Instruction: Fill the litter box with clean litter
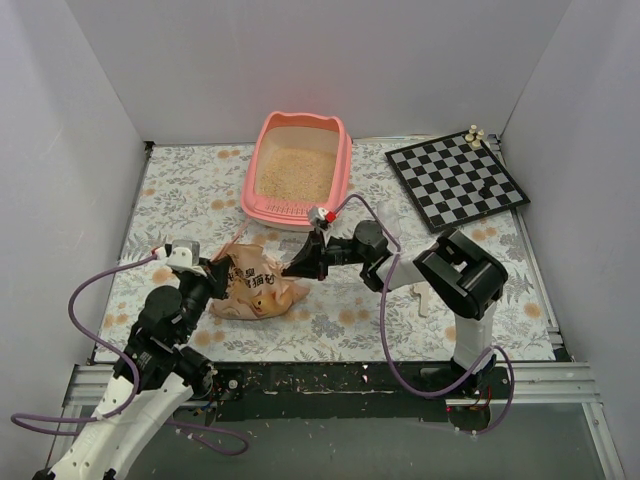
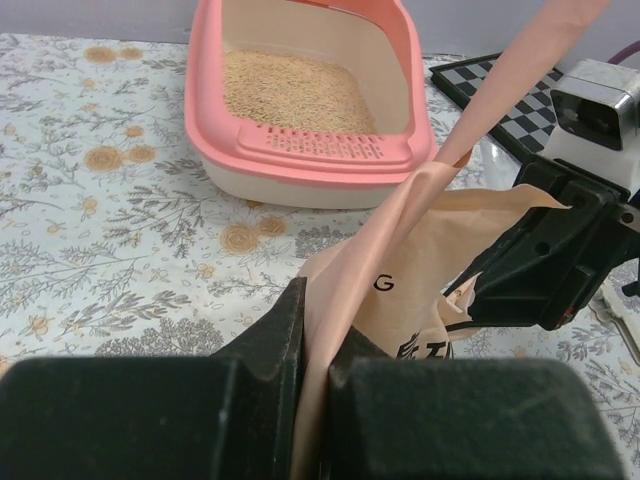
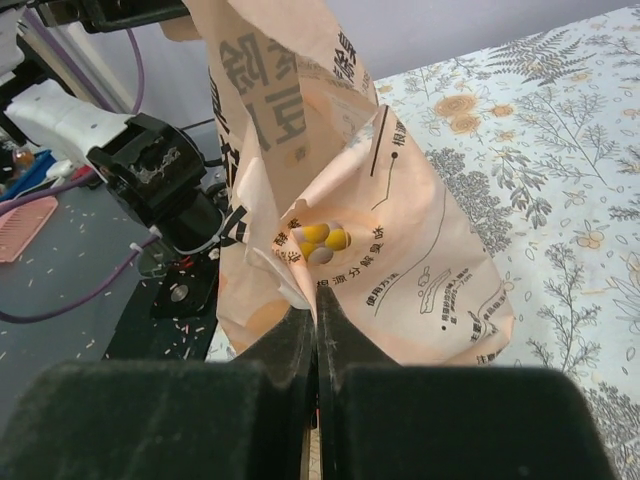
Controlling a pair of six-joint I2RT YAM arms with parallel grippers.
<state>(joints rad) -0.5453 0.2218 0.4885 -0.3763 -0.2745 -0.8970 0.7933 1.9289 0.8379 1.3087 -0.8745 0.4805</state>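
Top view, task thing: the large pink plastic litter box with two ear bumps (image 1: 262, 150) stands at the far middle of the floral-patterned desk (image 1: 190, 190). A layer of pale beige clean litter (image 1: 296, 172) already covers its floor.
Top view, bag: a crumpled orange-tan printed plastic bag (image 1: 255, 285) sits low, nearer than the box and apart from it, between the two arms.
Top view, grip: the left fingers (image 1: 213, 272) meet its left edge and the right fingers (image 1: 297, 268) its right edge.
Top view, aside: a black-and-white chessboard (image 1: 457, 180) lies far right, with small pieces on it.
Left wrist, grip: the left fingers (image 2: 275, 335) are pressed onto a fold of the bag (image 2: 420, 270), with the box's slotted ledge (image 2: 310, 150) straight ahead.
Right wrist, grip: the right fingers (image 3: 285, 345) are closed tight on the bag's lower edge (image 3: 400, 250). The box is out of view.
Step, judged: the bag is held by both arms but is not yet over the box.
Next, judged: lift the bag together, carry it over the rim, then tip the open end down. Which end is open cannot be told.
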